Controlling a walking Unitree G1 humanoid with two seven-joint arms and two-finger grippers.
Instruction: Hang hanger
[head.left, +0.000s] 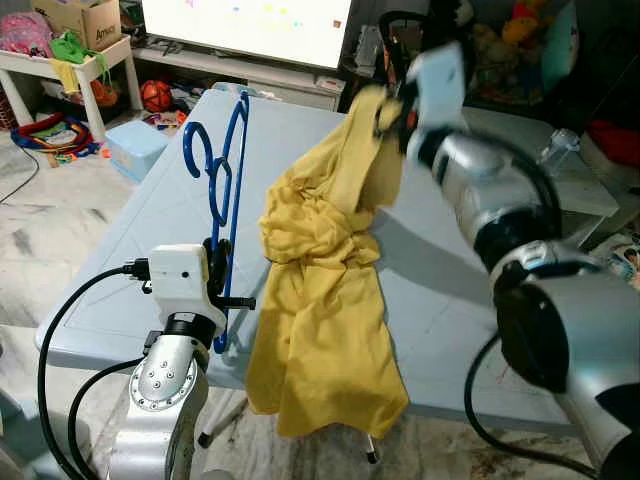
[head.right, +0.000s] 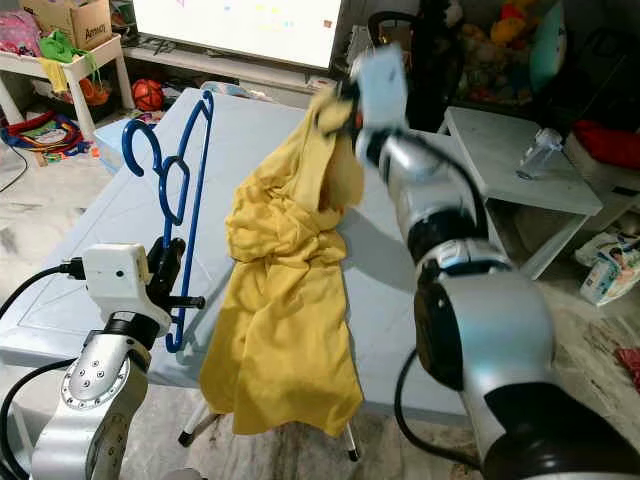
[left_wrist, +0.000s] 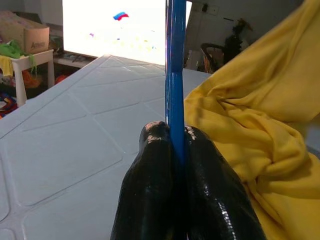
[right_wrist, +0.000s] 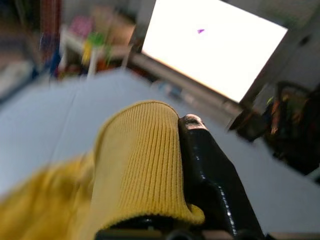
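Left eye view: left pincer (head.left: 218, 272) clamped on the shoulder of the blue hanger (head.left: 225, 175), held upright over the near left edge of the pale blue desk (head.left: 150, 230). Yellow garment (head.left: 325, 300) lifted by its collar in the closed right pincer (head.left: 392, 112), draping down past the desk's near edge.

Left wrist view: black fingers (left_wrist: 150, 190) pressed tight on the hanger shoulder, yellow cloth just beside.

Right wrist view: blurred; ribbed yellow collar (right_wrist: 142, 160) pinched against one black finger (right_wrist: 210, 180).
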